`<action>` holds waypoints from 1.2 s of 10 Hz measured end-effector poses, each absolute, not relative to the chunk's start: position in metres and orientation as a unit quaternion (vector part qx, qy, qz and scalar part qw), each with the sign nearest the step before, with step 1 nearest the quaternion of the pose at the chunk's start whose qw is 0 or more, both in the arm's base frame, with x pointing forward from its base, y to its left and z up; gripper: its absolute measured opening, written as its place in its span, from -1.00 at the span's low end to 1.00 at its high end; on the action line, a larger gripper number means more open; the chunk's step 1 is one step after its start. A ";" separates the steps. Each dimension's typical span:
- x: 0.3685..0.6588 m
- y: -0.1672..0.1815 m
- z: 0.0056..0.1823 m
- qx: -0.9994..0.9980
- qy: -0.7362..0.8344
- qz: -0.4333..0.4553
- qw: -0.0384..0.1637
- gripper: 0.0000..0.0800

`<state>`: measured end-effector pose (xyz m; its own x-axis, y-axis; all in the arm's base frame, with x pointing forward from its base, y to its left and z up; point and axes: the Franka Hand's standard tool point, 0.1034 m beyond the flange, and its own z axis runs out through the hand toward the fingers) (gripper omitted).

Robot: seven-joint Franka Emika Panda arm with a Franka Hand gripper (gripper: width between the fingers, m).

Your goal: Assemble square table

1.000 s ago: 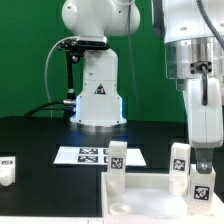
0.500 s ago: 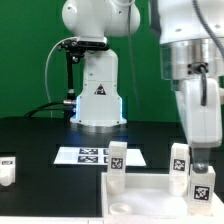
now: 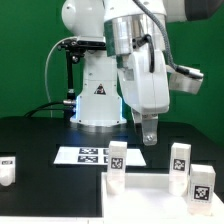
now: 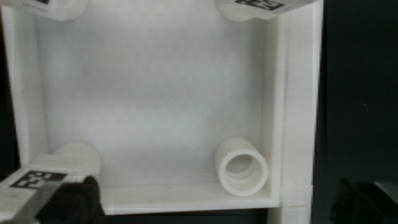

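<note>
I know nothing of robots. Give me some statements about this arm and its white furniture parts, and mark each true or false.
1. The two-finger gripper clamps a white leg. False: it hangs in the air above the black table, touching no leg.
2. One short white block leg stands alone at the exterior view's far left. True.
3. The marker board lies inside the white plastic square tabletop. False: it lies flat on the black table, behind the tabletop.
4. The backdrop is green. True.
</note>
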<state>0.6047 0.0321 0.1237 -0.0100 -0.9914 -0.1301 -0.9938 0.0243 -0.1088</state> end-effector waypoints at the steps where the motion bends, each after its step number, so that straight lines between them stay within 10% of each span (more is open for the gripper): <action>1: 0.604 0.030 0.123 -0.698 0.712 0.008 0.083 0.62; 12: 0.571 -0.065 0.108 -0.415 0.908 0.035 0.047 0.62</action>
